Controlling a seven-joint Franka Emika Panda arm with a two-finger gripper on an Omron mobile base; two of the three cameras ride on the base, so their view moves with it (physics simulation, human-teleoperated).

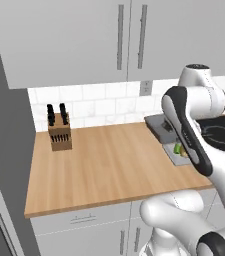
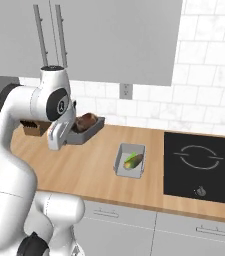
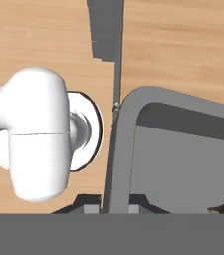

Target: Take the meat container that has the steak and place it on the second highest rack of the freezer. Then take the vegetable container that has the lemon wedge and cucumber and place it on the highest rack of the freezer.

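Right base view showed the wooden counter (image 2: 84, 170) running left to right under grey wall cabinets (image 2: 114, 35), with the black cooktop (image 2: 201, 167) at its right end. A knife block (image 1: 59, 131) stood at the far left of the counter, near the tiled wall. The meat container (image 2: 90, 129) hung raised above the counter beside the arm's upper joint, with the steak (image 2: 86, 120) lying inside it. The gripper (image 3: 116, 206) was clamped on that container's rim, 1 fingertip on each side of the wall, as the hand view showed. The vegetable container (image 2: 131, 161) sat on the counter, just left of the cooktop, with the lemon wedge and cucumber (image 2: 133, 161) inside it.
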